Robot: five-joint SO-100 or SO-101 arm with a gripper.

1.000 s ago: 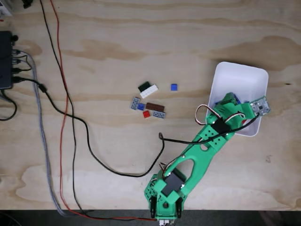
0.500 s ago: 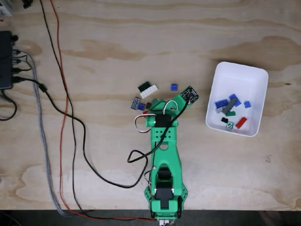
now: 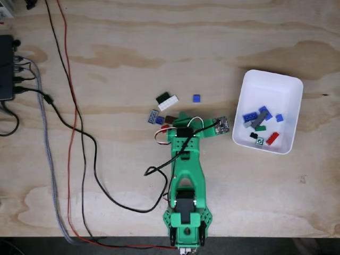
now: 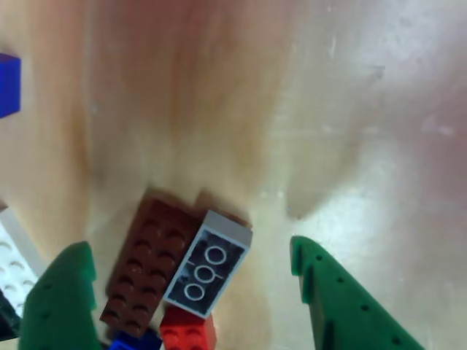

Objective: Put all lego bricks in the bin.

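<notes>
Your gripper [image 4: 193, 292] hangs spread over the lower centre of the other view. The grey brick [image 4: 206, 262] lies between its fingers, long axis tilted lower left to upper right, touching the brown brick [image 4: 149, 262]. The bin [image 3: 276, 85] sits right in the fixed view.

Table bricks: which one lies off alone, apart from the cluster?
The small blue square brick. It lies alone on bare wood between the cluster and the bin, touching nothing; the other loose bricks lie bunched by the green arm.

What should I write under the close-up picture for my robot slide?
Open green gripper poised over a brown brick, grey brick and red brick on the wooden table.
</notes>
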